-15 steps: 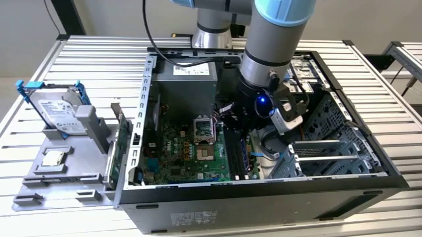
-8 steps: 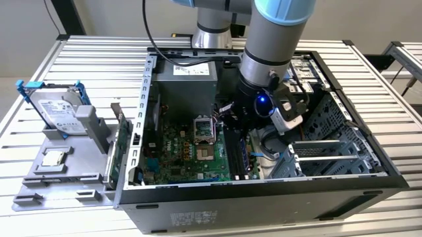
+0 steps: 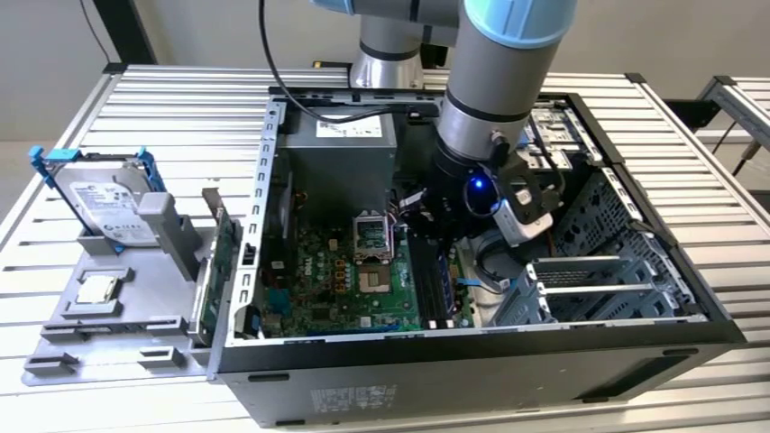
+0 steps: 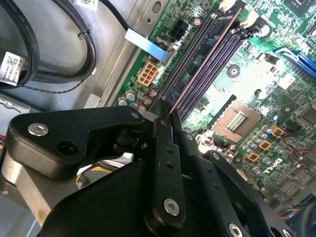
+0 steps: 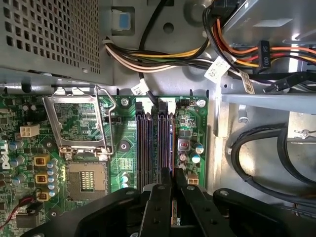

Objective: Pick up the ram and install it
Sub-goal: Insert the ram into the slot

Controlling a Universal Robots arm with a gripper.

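Where the arm (image 3: 481,99) reaches down into the open computer case (image 3: 481,361), we see the gripper (image 4: 167,118) low over the motherboard (image 3: 325,280), right at the memory slots (image 5: 148,143). In the second wrist view its two black fingers (image 4: 168,163) stand almost together, with only a thin gap, pinched on the ram (image 4: 205,63). We see the ram edge-on as a thin reddish line running from the fingertips along the slots. In the first wrist view the fingertips sit at one end of the slot bank, on the side away from the CPU socket (image 5: 86,180); the socket's metal load frame (image 5: 79,121) is flipped open. We cannot tell whether the stick is seated in a slot or just above it.

A bundle of coloured power cables (image 5: 163,54) runs from the power supply (image 3: 343,158) above the board. In the exterior view the case lies on a slatted metal table (image 3: 180,99). Toward the exterior view's left a hard drive (image 3: 108,212) in a blue caddy stands on a grey fixture (image 3: 121,311), apart from the case. A green circuit card (image 3: 216,271) stands upright between that fixture and the case wall.
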